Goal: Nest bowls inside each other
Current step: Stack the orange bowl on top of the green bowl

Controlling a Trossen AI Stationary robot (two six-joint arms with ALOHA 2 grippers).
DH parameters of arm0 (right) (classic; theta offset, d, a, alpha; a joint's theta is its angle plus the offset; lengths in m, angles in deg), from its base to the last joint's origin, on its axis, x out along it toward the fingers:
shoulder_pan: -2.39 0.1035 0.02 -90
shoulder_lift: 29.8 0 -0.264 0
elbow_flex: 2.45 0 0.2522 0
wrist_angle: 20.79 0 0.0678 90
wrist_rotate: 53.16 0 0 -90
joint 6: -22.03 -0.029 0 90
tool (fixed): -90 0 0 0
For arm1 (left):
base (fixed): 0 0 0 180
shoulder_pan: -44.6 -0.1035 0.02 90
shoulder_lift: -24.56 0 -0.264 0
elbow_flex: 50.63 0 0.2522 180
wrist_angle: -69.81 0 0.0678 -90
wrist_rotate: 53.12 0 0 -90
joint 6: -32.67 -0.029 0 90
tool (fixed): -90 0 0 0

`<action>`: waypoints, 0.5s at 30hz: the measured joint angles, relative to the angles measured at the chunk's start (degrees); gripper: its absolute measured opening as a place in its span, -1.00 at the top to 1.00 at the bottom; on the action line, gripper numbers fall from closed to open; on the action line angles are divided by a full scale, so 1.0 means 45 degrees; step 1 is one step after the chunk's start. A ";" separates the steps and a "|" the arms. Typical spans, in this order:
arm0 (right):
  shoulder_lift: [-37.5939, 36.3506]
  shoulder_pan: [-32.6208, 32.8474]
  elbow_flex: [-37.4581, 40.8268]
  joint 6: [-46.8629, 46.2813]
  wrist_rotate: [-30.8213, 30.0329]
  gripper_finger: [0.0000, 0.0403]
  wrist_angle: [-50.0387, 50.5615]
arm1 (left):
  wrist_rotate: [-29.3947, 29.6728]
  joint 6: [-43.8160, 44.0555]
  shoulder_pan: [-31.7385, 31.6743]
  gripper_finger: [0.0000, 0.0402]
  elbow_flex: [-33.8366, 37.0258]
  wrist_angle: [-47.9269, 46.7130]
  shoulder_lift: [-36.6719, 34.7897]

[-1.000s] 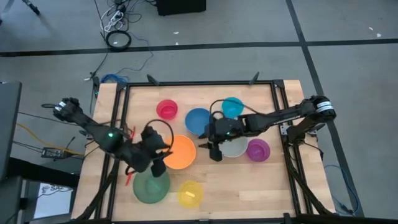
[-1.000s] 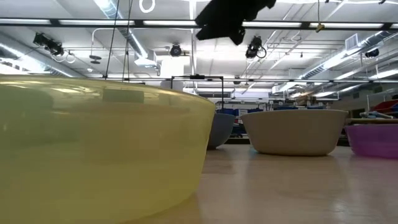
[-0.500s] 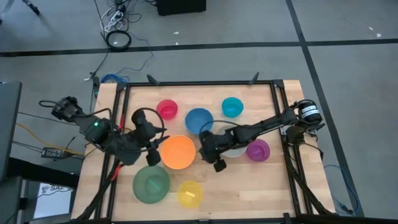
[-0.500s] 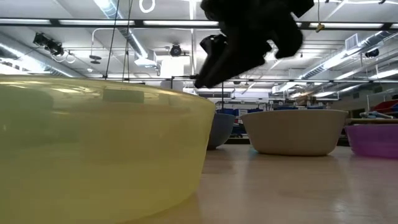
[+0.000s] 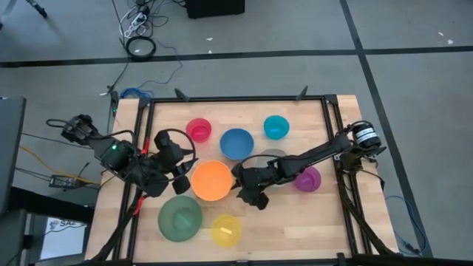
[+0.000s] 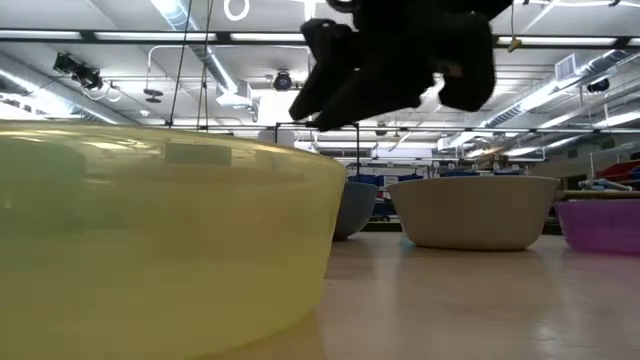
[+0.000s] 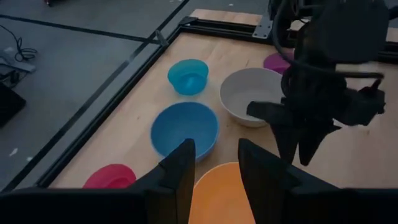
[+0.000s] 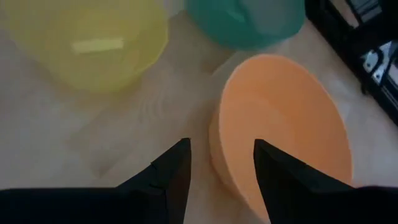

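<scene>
You have eight bowls, all upright, all separate, none nested. The green bowl [image 5: 179, 217] sits near the front, with the yellow bowl [image 5: 226, 229] just beside it. The orange bowl [image 5: 211, 180] lies mid-bench. Behind it you see the blue bowl [image 5: 236, 143], flanked by the pink-red bowl [image 5: 198, 130] and the cyan bowl [image 5: 276, 126]. The grey bowl [image 5: 275, 157] is partly hidden, the purple bowl [image 5: 307, 179] just beside it.

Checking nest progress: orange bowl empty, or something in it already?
Empty. The orange bowl shows a plain orange inside from above, upright on the table, with the other bowls standing separately around it.
</scene>
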 joint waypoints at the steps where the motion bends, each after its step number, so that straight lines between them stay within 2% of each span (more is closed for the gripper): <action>1: 0.0103 -0.0001 0.0001 0.0001 0.0007 0.20 -0.0051 | 0.0015 0.0000 0.0000 0.35 0.0000 0.0003 -0.0001; 7: 0.1208 -0.0214 -0.0171 -0.0007 -0.0194 0.20 -0.1204 | 0.0092 0.0005 0.0000 0.35 0.0005 -0.0027 -0.0001; 15: 0.2892 -0.0592 -0.1138 -0.0376 -0.0605 0.27 -0.1469 | 0.0175 0.0005 0.0002 0.35 0.0013 0.0008 -0.0001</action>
